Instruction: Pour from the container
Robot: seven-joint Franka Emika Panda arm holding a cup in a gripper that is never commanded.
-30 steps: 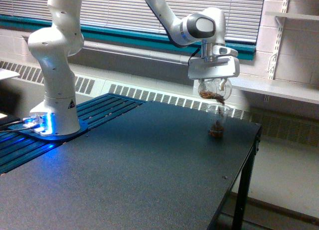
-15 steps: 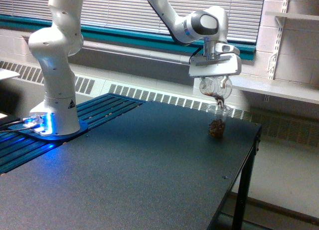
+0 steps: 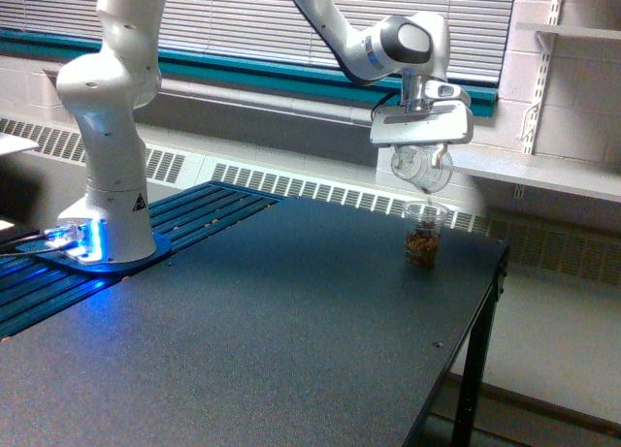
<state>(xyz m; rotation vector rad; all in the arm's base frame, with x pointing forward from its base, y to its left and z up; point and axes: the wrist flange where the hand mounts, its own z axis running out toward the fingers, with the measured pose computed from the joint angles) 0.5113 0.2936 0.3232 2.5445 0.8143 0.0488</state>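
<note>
Above the ribbed cup (image 3: 422,245), tipped container (image 3: 423,168) between fingers (image 3: 441,160)

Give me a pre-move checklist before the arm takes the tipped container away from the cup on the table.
1. End effector gripping the container: ok, it hangs tipped beneath it.
2. Container emptied: looks ok, no brown granules show inside; too blurred for certainty.
3. Plastic cup upright on the table: ok.
4. Granules inside the cup: ok, brown fill reaches past halfway.
5. Container clear of the cup's rim: ok, a gap shows.
6. Spill on the table around the cup: cannot tell, dark surface and low resolution.
</note>
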